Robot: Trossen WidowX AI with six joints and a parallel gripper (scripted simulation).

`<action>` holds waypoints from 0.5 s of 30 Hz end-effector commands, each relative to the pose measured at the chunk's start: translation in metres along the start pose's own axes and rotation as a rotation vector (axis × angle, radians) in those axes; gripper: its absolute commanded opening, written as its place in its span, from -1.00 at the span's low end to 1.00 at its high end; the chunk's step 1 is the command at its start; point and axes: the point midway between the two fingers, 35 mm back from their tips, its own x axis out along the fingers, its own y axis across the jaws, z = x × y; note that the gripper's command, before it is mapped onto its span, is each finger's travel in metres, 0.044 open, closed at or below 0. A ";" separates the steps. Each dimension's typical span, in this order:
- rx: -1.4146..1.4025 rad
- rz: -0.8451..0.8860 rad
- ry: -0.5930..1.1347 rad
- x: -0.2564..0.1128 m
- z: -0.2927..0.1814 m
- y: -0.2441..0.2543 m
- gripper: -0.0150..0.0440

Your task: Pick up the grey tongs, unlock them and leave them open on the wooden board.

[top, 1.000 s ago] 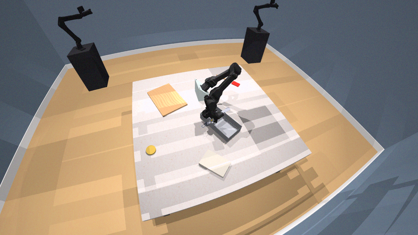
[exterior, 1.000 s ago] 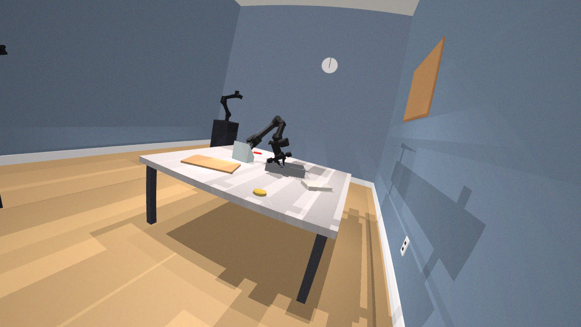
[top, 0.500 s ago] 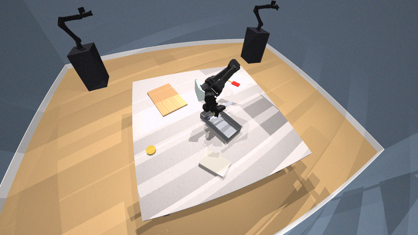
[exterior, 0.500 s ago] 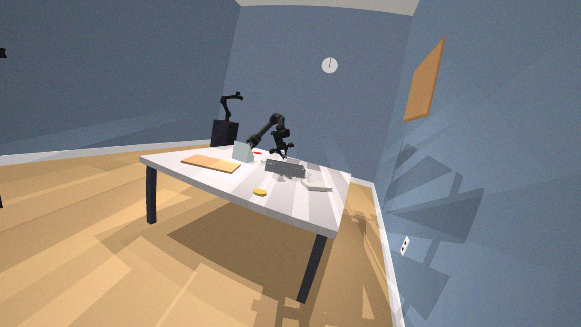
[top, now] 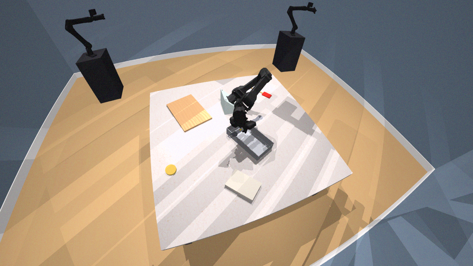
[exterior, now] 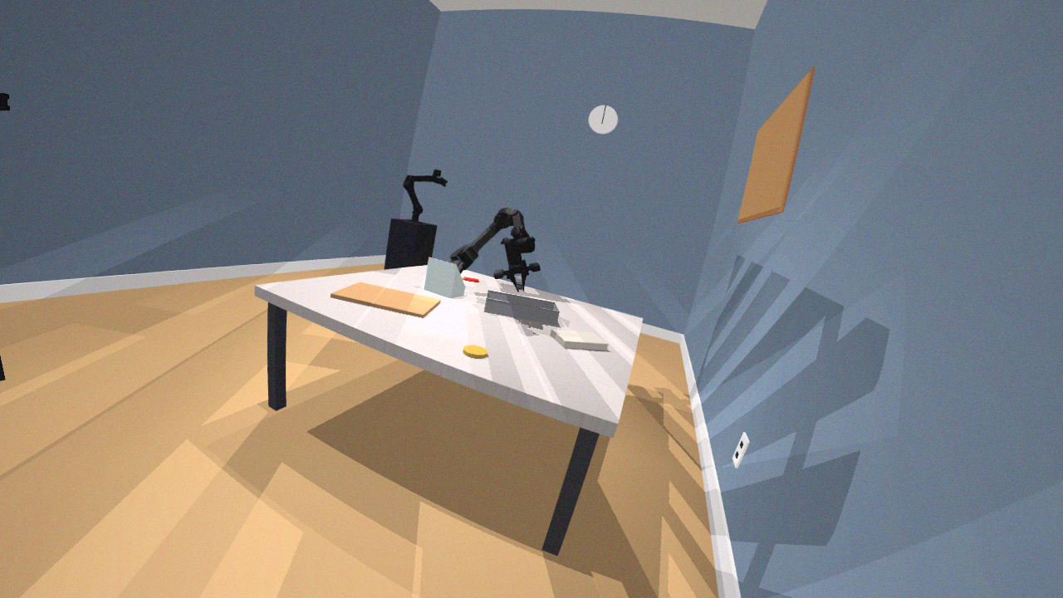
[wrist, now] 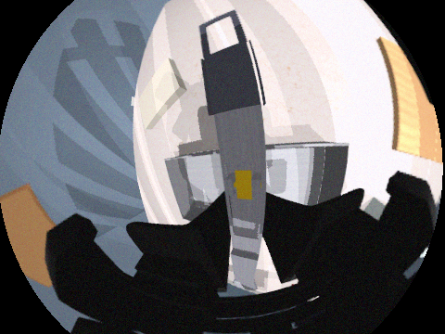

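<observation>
My gripper (top: 244, 130) (exterior: 519, 287) (wrist: 238, 192) points down and is shut on the grey tongs. The tongs (top: 233, 135) (wrist: 238, 148) lie between the fingers at the yellow patch, roughly level, with their dark looped end pointing away in the wrist view. Their arms look closed together. They hang a little above the roasting tin (top: 264, 154) (exterior: 521, 306) (wrist: 336, 172), across it. The near end of the tongs is partly hidden by the gripper in the wrist view. The wooden board (top: 188, 112) (exterior: 386, 299) (wrist: 413, 107) lies flat with nothing on it.
A pale green slanted block (top: 225, 105) (exterior: 443, 279) stands beside the arm, between board and tin. A red-headed tool (top: 266, 95) (exterior: 471, 279) lies behind. A cream block (top: 242, 186) (exterior: 580, 341) (wrist: 162, 93) and a yellow disc (top: 170, 169) (exterior: 475, 351) lie on the table.
</observation>
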 end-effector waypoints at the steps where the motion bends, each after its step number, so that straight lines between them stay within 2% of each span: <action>1: -0.001 -0.061 -0.006 0.001 0.003 0.000 -1.00; 15: -0.011 -0.322 0.003 -0.001 -0.001 -0.003 -1.00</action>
